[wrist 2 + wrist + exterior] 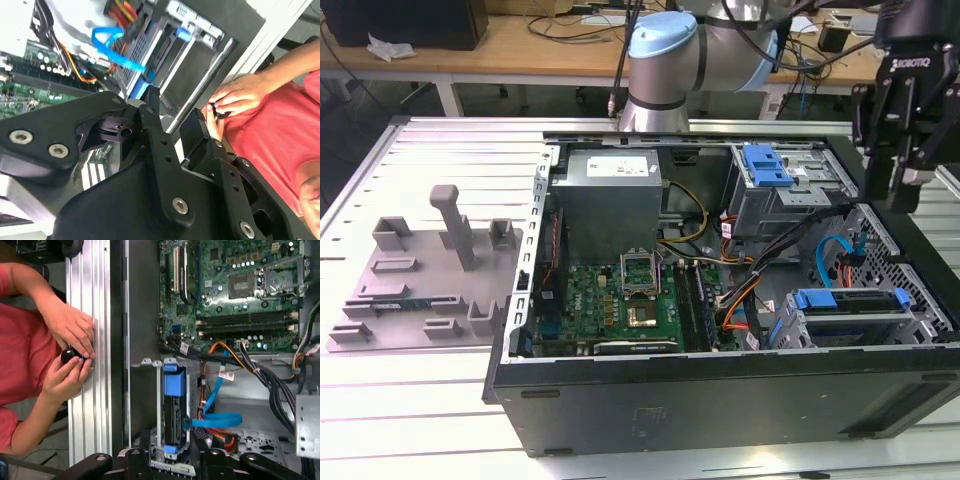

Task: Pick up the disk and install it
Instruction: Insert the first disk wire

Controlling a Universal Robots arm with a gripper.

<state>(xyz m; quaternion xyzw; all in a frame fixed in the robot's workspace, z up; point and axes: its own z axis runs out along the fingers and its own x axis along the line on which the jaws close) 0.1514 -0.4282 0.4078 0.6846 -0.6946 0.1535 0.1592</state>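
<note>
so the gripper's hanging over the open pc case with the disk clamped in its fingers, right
Not quite: the gripper holds nothing. In the second wrist view its fingers stand apart with an empty gap between them. It does hang over the open pc case, as the exterior view shows.

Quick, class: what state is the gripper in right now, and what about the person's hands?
Gripper: open, empty.
Person's hands: together around a small dark object.
</note>
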